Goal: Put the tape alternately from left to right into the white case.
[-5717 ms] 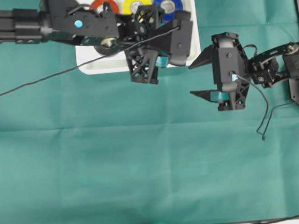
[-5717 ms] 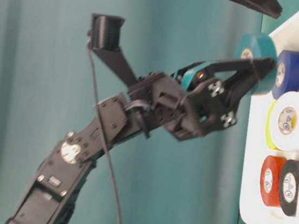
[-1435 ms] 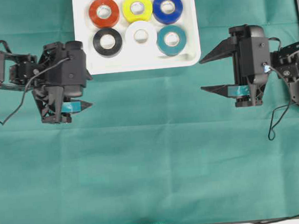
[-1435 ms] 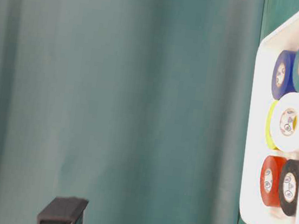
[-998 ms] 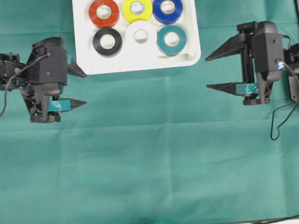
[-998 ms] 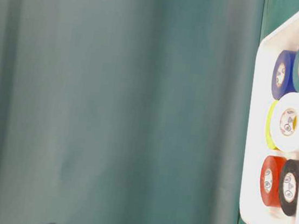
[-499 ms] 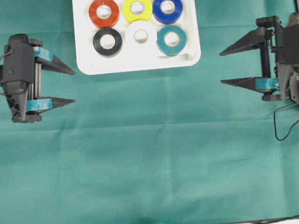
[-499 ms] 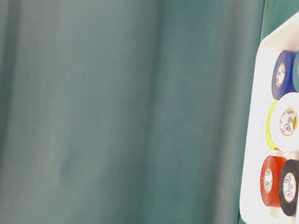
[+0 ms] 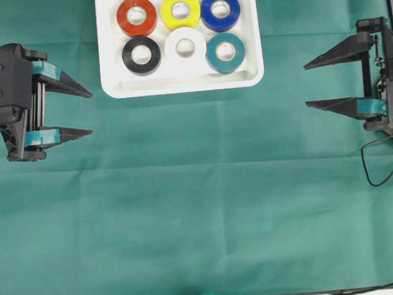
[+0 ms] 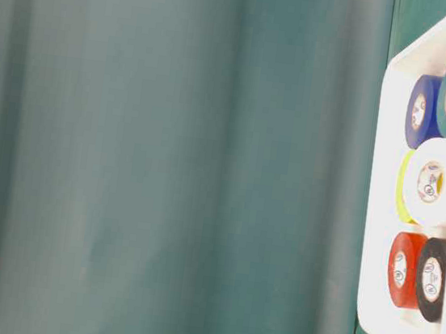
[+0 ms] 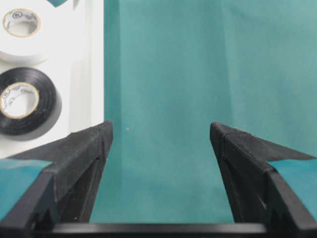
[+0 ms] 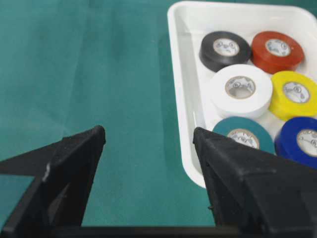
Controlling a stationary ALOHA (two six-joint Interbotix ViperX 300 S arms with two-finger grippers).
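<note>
While both stood wide open and empty, left pincer (image 9: 79,114) and right pincer (image 9: 317,84) flanked the white case (image 9: 252,73) on the green-clothed counter (image 9: 201,208).

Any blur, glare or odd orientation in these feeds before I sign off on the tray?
Overhead: sharp, evenly lit, all six rolls clear in the white case. Table-level: turned sideways, green backdrop soft, case crisp but cut at the edge. Both wrist views: gripper fingers close but fairly sharp, no glare.

Teal cloth (image 9: 207,201) covers whole table, faint creases; even light; dark strip along near edge.
</note>
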